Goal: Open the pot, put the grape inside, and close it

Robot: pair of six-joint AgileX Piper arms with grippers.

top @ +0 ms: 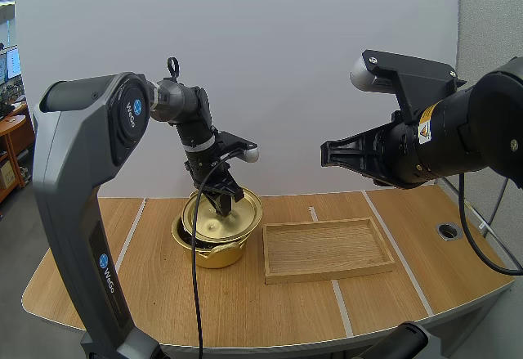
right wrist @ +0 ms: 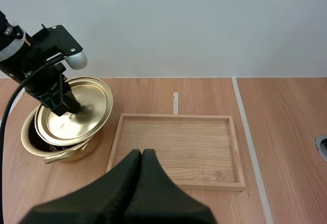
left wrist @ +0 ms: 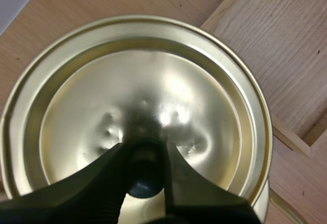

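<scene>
While the left gripper pinches the dark knob of the gold lid, its two fingers are clamped snugly on either side of it. The lid hangs tilted over the gold pot. Look at that lean: the right side rides high and the left side dips towards the pot's rim, with a dark sliver of the pot's mouth showing beneath it. Whether the lid's low side touches the rim, I can't tell. The pot sits on the wooden table, left of centre, and the wooden tray lies just to its right. The right gripper hovers high over the tray's near side, fingers pressed together into one dark wedge, gripping nothing.
</scene>
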